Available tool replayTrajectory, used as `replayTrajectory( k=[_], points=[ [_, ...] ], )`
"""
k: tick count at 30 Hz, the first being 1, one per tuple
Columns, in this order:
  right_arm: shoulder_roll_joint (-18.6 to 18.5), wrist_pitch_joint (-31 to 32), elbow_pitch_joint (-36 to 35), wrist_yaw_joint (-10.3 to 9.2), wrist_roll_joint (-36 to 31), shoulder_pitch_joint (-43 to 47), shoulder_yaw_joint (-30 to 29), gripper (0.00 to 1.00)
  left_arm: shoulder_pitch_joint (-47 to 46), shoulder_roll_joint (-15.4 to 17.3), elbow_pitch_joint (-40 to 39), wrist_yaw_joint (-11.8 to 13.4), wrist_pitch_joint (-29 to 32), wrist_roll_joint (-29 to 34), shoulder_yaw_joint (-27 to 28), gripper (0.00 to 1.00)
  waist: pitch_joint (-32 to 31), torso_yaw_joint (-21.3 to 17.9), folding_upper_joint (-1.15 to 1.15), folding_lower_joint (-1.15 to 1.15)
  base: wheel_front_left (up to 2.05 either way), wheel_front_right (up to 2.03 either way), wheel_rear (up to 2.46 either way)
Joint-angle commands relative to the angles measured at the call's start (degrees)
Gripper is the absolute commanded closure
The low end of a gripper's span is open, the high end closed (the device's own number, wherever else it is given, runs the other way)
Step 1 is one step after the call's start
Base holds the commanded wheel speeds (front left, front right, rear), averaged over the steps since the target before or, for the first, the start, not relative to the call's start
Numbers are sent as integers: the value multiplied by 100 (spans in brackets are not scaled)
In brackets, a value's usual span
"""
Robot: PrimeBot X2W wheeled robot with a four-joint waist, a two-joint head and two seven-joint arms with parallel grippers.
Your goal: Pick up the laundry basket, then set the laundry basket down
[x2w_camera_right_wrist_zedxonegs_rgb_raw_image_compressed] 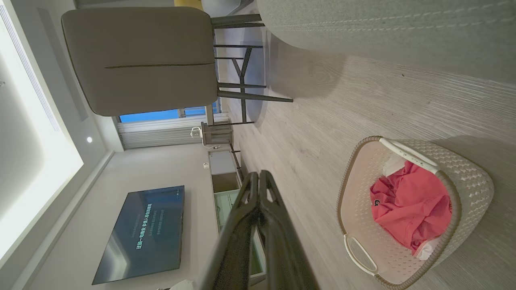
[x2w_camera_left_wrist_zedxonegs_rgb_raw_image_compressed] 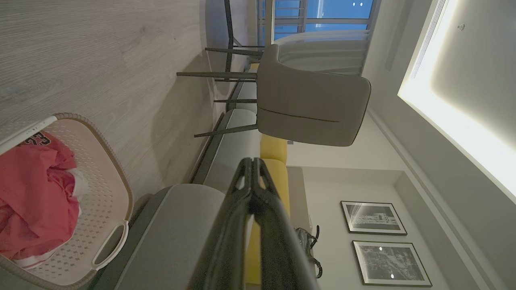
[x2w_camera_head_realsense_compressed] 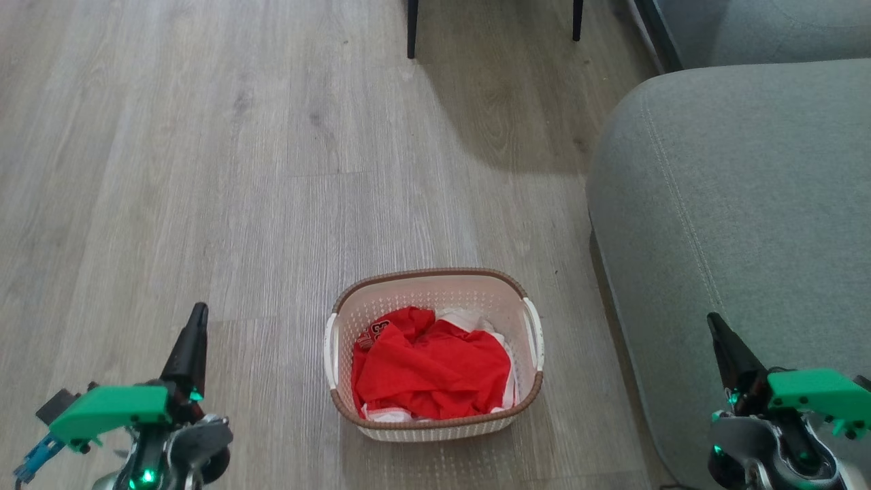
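The laundry basket (x2w_camera_head_realsense_compressed: 476,289) stands on the wood floor in front of me, cream-white and perforated, with a brown woven rim and white side handles; red and white clothes lie crumpled inside. It also appears as the laundry basket (x2w_camera_left_wrist_zedxonegs_rgb_raw_image_compressed: 102,181) at the left wrist view's left edge and the laundry basket (x2w_camera_right_wrist_zedxonegs_rgb_raw_image_compressed: 467,181) at the right wrist view's right. My left gripper (x2w_camera_head_realsense_compressed: 198,314) is shut and empty, well left of the basket. My right gripper (x2w_camera_head_realsense_compressed: 712,320) is shut and empty, right of the basket, over the sofa. Left gripper (x2w_camera_left_wrist_zedxonegs_rgb_raw_image_compressed: 252,162) and right gripper (x2w_camera_right_wrist_zedxonegs_rgb_raw_image_compressed: 258,175) show tips pressed together.
A grey-green sofa (x2w_camera_head_realsense_compressed: 735,204) fills the right side, close to the basket's right handle. A chair's dark legs (x2w_camera_head_realsense_compressed: 412,30) stand on the floor at the far centre. Open wood floor (x2w_camera_head_realsense_compressed: 170,170) spreads to the left. A grey chair (x2w_camera_left_wrist_zedxonegs_rgb_raw_image_compressed: 310,104) and a wall television (x2w_camera_right_wrist_zedxonegs_rgb_raw_image_compressed: 141,233) lie farther off.
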Motion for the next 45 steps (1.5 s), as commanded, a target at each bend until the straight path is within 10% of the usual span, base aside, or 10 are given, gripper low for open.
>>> replayTrajectory(
  k=[1,13,14,45],
  points=[
    [-43,42,-179,-8,-56,-278,100,100,-319,50,-171,-39,17,47,206,100,0,0,0,0,0,0,0],
    [-43,42,-179,-8,-56,-278,100,100,-319,50,-171,-39,17,47,206,100,0,0,0,0,0,0,0],
    [3,-4,21,0,1,3,4,0,5,-2,25,4,-3,-2,-5,0,0,0,0,0,0,0,0],
    [33,-445,57,-2,-930,206,325,0,258,-33,-133,192,-447,1001,-340,0,-75,21,0,0,0,0,0]
  ],
)
